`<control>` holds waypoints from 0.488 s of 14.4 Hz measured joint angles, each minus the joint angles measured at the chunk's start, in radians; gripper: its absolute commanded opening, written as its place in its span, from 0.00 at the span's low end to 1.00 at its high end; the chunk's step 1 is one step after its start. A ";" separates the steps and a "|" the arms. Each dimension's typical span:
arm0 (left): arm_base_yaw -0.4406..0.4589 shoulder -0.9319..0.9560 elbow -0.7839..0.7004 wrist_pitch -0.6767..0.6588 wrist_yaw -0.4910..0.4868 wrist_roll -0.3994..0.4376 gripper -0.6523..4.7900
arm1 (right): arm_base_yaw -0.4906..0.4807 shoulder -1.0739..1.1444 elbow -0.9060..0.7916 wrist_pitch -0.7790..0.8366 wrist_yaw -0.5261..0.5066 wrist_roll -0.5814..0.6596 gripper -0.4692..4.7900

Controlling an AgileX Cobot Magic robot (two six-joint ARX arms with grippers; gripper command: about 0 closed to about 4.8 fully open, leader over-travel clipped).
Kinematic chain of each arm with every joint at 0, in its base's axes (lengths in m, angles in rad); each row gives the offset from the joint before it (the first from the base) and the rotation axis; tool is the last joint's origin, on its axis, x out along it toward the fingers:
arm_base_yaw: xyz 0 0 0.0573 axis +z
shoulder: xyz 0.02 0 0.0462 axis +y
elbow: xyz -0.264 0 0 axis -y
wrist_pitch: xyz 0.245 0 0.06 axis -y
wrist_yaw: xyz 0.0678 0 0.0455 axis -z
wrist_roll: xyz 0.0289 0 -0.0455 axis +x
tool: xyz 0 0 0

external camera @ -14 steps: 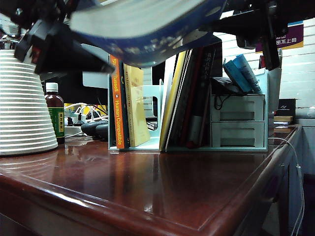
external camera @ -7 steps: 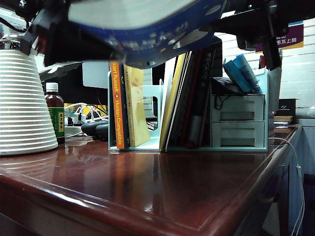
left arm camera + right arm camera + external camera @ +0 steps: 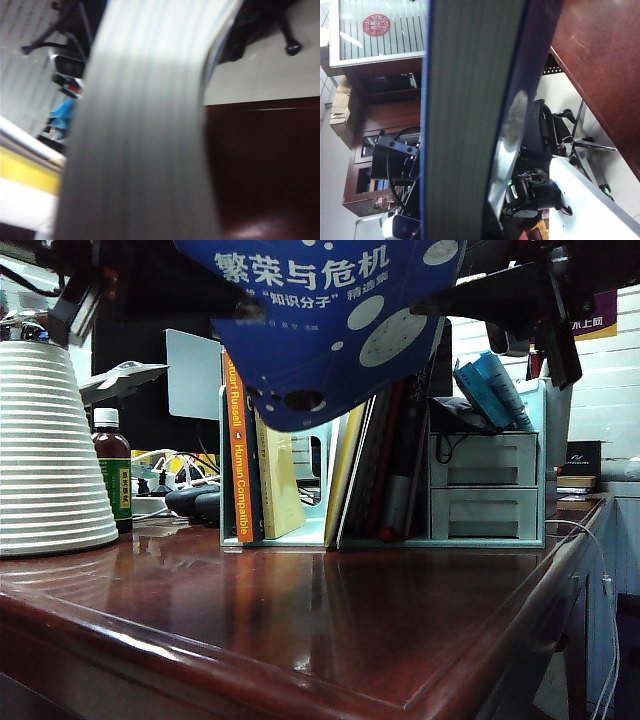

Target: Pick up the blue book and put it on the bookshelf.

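Blue book (image 3: 330,330): one, held in the air above the bookshelf, dark front cover with white Chinese title and pale circles facing the exterior camera.
Right gripper (image 3: 450,302): at the book's right edge, clamped on it; its wrist view shows the page block (image 3: 470,120) in the middle.
Left gripper (image 3: 235,308): at the book's left edge, also clamped on it. Its wrist view shows blurred pages (image 3: 145,130) in the middle.
Bookshelf (image 3: 312,455): one mint-green rack on the wooden table (image 3: 330,630), directly below the book.
In the rack: orange-spined "Human Compatible" (image 3: 238,455), a yellow book (image 3: 278,480), several leaning books.
Beside: two-drawer unit (image 3: 485,487), ribbed white cone (image 3: 45,450), one brown bottle (image 3: 112,472).
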 measured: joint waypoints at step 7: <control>-0.001 -0.053 -0.005 0.154 -0.014 -0.257 0.11 | -0.030 -0.019 0.007 0.138 -0.041 -0.087 1.00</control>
